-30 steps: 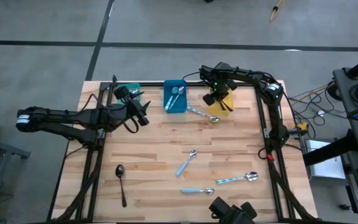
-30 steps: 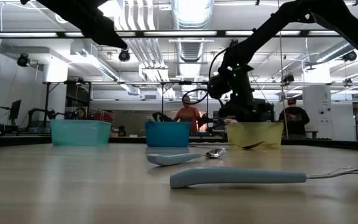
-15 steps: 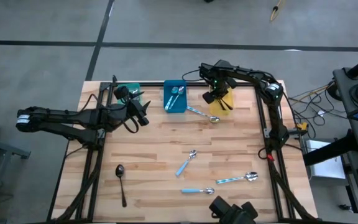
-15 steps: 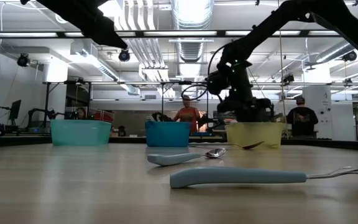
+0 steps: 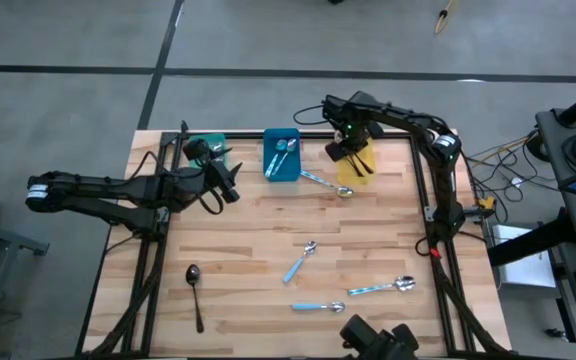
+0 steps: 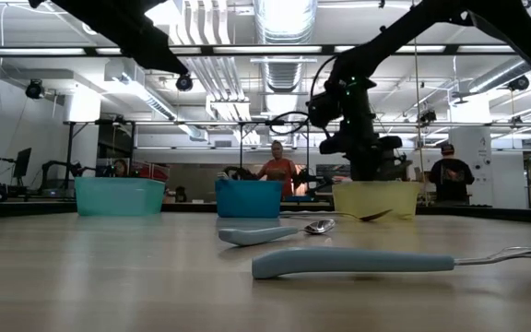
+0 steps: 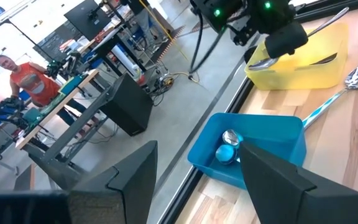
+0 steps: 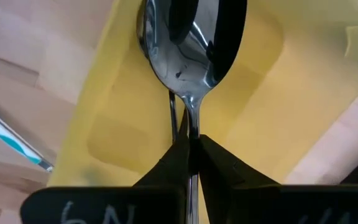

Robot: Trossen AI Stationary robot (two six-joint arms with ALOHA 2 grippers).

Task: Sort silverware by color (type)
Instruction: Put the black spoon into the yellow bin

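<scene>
My right gripper (image 5: 346, 150) hangs over the yellow bin (image 5: 365, 166) at the table's far edge, shut on a dark shiny spoon (image 8: 190, 50). My left gripper (image 5: 233, 188) waits open above the table's far left part, near the teal bin (image 5: 206, 148). The blue bin (image 5: 281, 160) holds blue-handled spoons (image 7: 227, 146). One blue-handled spoon (image 5: 325, 183) lies flat between the blue and yellow bins. Three more (image 5: 301, 262) (image 5: 380, 287) (image 5: 318, 306) lie flat toward the near edge. A dark spoon (image 5: 195, 295) lies near left. My right gripper pinches the dark spoon between its two fingers at the thin neck (image 8: 188, 127), just behind the bowl. It comes from above, pointing down, with the fingers across the spoon. The spoon is roughly level over the yellow bin, its bowl out to the side.
The three bins stand in a row along the far edge. Another dark spoon (image 7: 321, 60) lies inside the yellow bin. Bare wood lies in the table's middle. People stand in the room beyond the far edge.
My right gripper has risen a little over the yellow bin and drifted slightly toward the far edge, still shut on the spoon. The left arm and the spoons on the table have kept still.
</scene>
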